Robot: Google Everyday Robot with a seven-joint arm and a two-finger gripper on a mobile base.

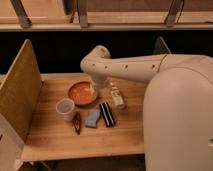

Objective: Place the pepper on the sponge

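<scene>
The pepper [77, 123], a slender dark red chili, lies on the wooden table, just left of the sponge. Beside it, the light blue sponge [92, 118] lies flat with nothing on top. My gripper [96, 90] hangs from the white arm over the right rim of the orange bowl, behind the sponge and apart from the pepper.
An orange bowl [81, 93] sits toward the back of the table. A clear cup [65, 108] stands left of the pepper, a black striped block [106, 114] lies right of the sponge, and a small bottle [117, 96] lies behind it. A tan divider panel [20, 90] walls the left side.
</scene>
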